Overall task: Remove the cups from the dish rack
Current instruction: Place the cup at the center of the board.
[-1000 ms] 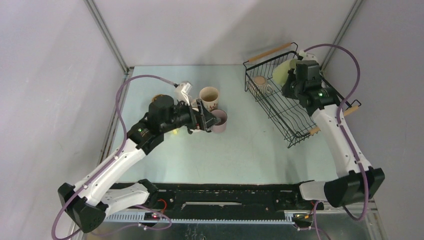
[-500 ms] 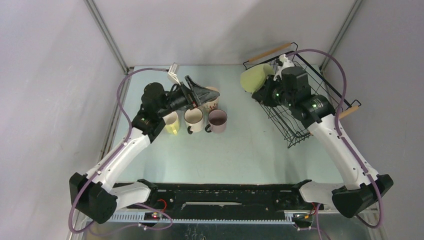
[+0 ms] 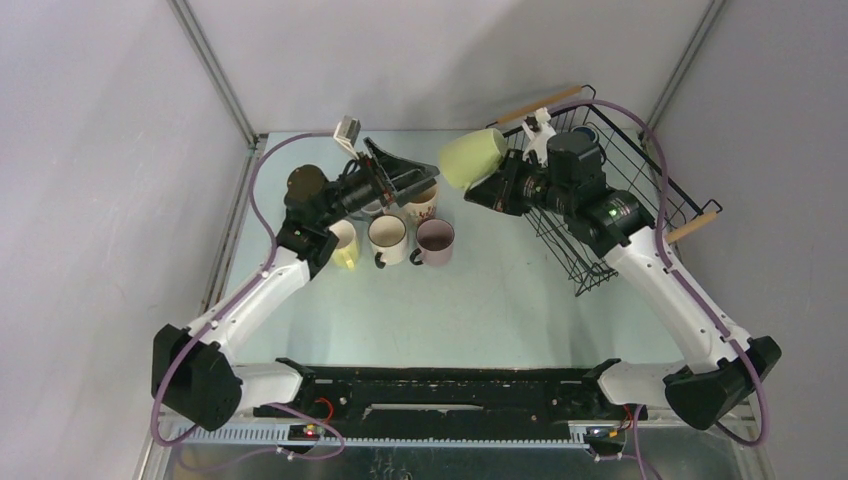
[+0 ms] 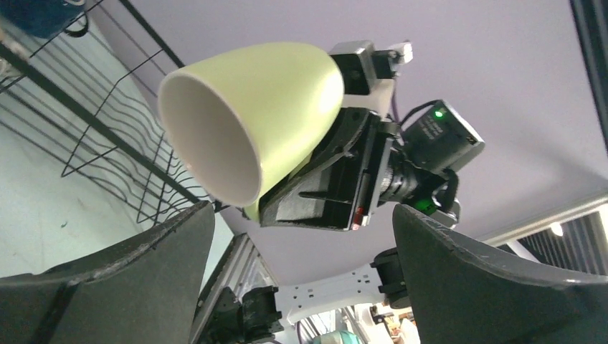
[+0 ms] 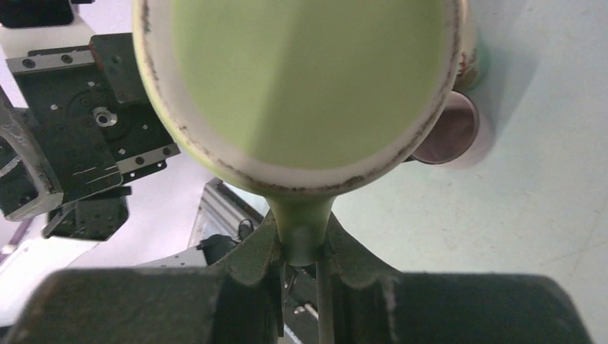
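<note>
On the table (image 3: 500, 300), three unloaded mugs stand in a row: yellow (image 3: 343, 246), cream (image 3: 387, 238) and mauve-pink (image 3: 435, 240). A floral-printed cup (image 3: 422, 206) stands just behind them. Above them the right gripper (image 5: 305, 251), clamped tight on the handle, holds a pale yellow-green cup (image 3: 470, 158) in mid-air on its side. The cup's long axis runs along the 9-to-3 line, mouth towards 9 o'clock. The left gripper (image 3: 432, 176), jaws spread wide and empty, faces it from 9 o'clock, tips just short of the rim. It is the nearer free arm for a likely handover. Beyond, at 2 o'clock, the dish rack (image 3: 585, 255) holds what looks like a dark blue cup (image 4: 43, 14).
</note>
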You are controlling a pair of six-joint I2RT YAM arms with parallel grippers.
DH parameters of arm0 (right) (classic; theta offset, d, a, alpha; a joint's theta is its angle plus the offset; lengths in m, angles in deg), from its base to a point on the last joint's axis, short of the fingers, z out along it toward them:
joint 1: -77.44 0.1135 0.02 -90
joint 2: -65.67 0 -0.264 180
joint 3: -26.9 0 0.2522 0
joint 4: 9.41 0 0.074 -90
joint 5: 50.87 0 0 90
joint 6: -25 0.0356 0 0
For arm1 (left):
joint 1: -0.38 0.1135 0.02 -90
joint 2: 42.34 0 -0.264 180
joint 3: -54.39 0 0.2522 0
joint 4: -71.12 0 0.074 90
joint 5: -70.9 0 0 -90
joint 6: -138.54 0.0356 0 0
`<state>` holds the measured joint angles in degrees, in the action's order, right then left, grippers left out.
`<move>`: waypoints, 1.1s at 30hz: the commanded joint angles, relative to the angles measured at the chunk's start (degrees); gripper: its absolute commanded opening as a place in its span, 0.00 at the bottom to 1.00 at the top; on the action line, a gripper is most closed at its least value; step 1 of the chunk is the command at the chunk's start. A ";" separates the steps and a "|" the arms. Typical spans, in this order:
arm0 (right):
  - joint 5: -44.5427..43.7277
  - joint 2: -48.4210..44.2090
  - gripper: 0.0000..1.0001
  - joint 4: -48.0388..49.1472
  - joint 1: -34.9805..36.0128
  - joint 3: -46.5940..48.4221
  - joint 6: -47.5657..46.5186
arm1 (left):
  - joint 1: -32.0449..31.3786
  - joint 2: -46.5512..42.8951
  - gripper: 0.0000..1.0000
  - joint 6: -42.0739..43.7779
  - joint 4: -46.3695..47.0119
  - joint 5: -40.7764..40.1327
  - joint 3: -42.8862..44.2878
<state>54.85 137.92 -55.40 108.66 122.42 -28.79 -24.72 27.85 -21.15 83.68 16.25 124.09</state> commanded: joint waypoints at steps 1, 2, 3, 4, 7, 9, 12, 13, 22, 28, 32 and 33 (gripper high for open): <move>6.70 -0.31 0.00 9.36 0.51 1.17 3.51 | 0.58 0.40 1.00 -5.44 9.40 2.63 -1.34; 7.46 -0.12 0.00 9.60 0.57 1.05 3.93 | 0.58 0.57 1.00 -6.27 10.15 2.74 -1.21; 7.99 -0.03 0.00 9.72 0.59 0.97 4.07 | 0.58 0.78 0.99 -7.02 11.33 2.88 -1.19; 8.45 0.09 0.00 9.97 0.59 0.84 4.31 | 0.58 1.00 0.98 -7.66 12.16 3.00 -1.13; 11.07 0.45 0.00 11.03 0.60 0.65 4.97 | 0.58 1.78 0.96 -9.55 13.69 3.38 -0.77; 11.98 0.73 0.00 11.30 0.76 0.60 5.09 | 0.58 2.69 0.93 -11.82 16.49 3.91 -0.76; 13.59 0.96 0.00 12.05 0.85 0.17 5.63 | 0.54 3.87 0.89 -15.19 20.47 4.19 -0.71; 14.29 1.02 0.00 12.59 0.86 -0.08 5.94 | 0.58 4.22 0.88 -16.07 21.56 4.22 -0.64; 17.18 1.52 0.00 15.00 0.94 -1.75 7.83 | 0.58 6.62 0.58 -21.15 27.84 4.89 -0.28; 17.19 1.36 0.00 15.27 1.96 -2.35 8.05 | 0.58 8.36 0.29 -23.46 31.33 5.07 -0.15; 16.77 1.04 0.00 15.44 2.22 -2.80 8.15 | 0.45 8.73 0.04 -23.84 32.29 5.05 -0.14; 16.65 0.95 0.00 15.63 2.30 -3.06 8.20 | 0.47 8.69 0.01 -23.75 32.30 5.10 -0.13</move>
<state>70.53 140.10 -43.93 109.73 119.80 -19.87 -24.17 37.08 -43.93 110.52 20.60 124.09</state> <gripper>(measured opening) 0.216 0.123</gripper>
